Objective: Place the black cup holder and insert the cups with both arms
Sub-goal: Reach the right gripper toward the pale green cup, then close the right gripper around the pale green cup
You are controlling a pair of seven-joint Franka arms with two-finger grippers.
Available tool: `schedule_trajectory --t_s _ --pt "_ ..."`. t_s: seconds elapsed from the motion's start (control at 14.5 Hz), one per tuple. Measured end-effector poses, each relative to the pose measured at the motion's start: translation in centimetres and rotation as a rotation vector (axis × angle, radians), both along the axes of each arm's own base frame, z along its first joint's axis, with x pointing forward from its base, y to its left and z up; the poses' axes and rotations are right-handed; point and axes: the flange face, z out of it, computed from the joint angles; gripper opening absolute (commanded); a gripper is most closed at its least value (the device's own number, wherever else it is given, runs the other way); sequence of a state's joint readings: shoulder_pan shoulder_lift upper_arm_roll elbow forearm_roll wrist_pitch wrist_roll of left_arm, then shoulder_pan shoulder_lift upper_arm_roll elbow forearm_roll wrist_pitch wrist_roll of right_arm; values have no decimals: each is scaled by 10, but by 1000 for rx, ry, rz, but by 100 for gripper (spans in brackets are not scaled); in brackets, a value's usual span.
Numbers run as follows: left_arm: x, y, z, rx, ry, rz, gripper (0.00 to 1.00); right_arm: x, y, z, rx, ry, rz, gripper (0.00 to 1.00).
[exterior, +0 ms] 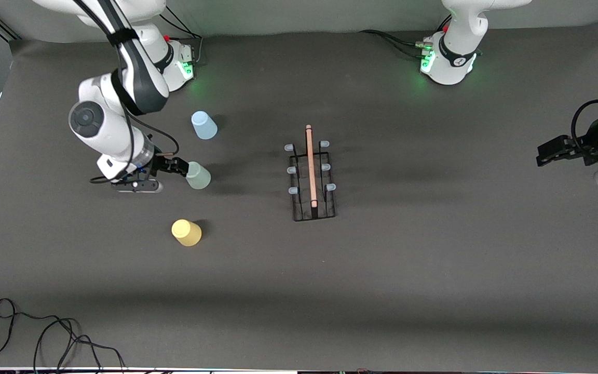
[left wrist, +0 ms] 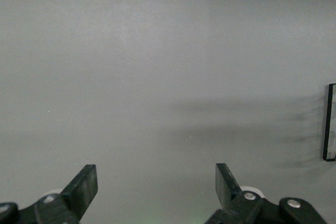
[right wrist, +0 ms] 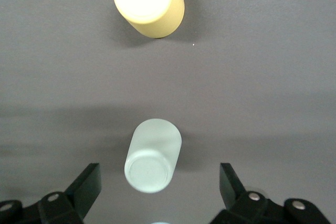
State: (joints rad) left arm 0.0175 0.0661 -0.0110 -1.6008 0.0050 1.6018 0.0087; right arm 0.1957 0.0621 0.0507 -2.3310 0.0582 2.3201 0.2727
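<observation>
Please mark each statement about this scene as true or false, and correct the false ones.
1. The black cup holder already carries a cup. False: all its pegs are bare.
2. The right gripper is open around the mint green cup. True.
3. The yellow cup is nearer to the front camera than the light blue cup. True.
4. The left gripper holds a cup. False: it is open and holds nothing, over bare table at the left arm's end.
</observation>
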Motion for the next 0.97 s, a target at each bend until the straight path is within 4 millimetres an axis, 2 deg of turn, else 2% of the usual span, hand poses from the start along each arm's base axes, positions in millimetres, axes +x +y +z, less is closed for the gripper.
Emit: schedule_trajectory --t_s 0.28,0.42,0.69,0.97 --pt "2 3 3 0 -7 1 100 1 8 -48 -5 26 12 100" --pt "1 3 4 0 -5 2 100 0 9 -66 -8 44 14 100" --pt "-1 1 2 0 20 -2 100 -3 12 -82 -14 68 19 100" --pt "-2 0 3 -1 26 -4 100 -8 23 -89 -1 85 16 100"
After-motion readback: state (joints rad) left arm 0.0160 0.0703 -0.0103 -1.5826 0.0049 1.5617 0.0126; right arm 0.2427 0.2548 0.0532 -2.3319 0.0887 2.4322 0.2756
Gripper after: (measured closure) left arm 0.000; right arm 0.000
